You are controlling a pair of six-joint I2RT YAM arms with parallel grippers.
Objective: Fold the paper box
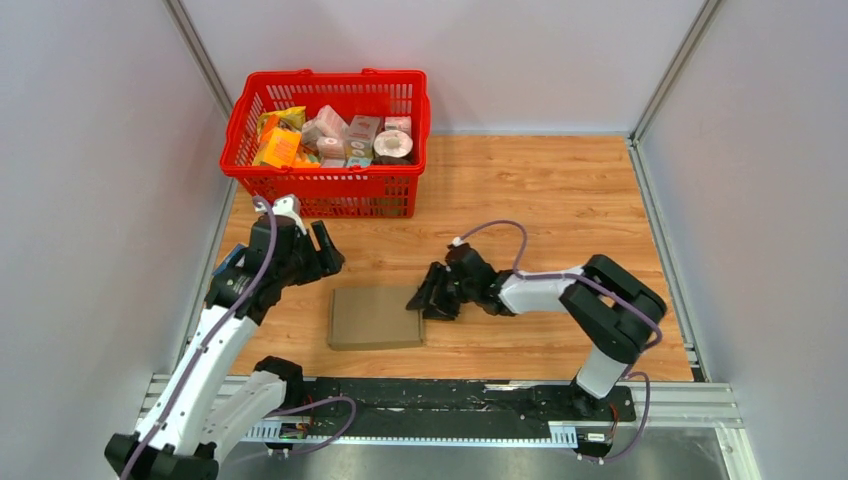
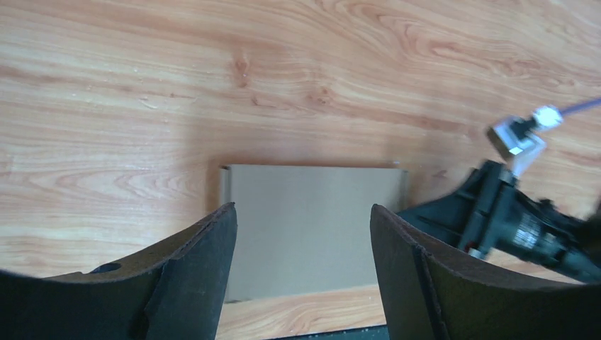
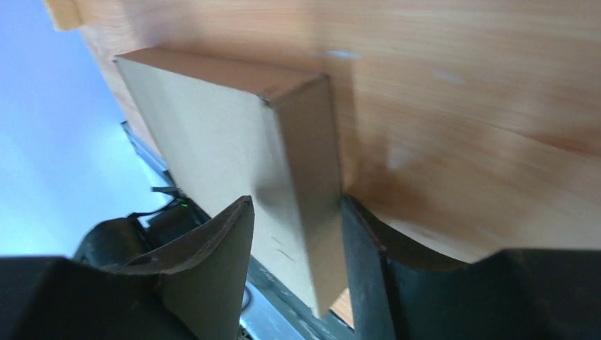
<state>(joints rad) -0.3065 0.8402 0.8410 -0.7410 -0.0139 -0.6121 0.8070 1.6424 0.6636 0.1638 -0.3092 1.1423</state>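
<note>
Wood-grain table, two things resting on it
The table (image 1: 560, 200) is a light wood-grain board set between pale walls. The paper box (image 1: 375, 317), plain brown cardboard in a closed, flat rectangular shape, lies on it near the front edge, left of centre. The red basket (image 1: 325, 195) stands at the far left corner, well apart from the box

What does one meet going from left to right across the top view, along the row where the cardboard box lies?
Left pincer → paper box → right pincer.
</note>
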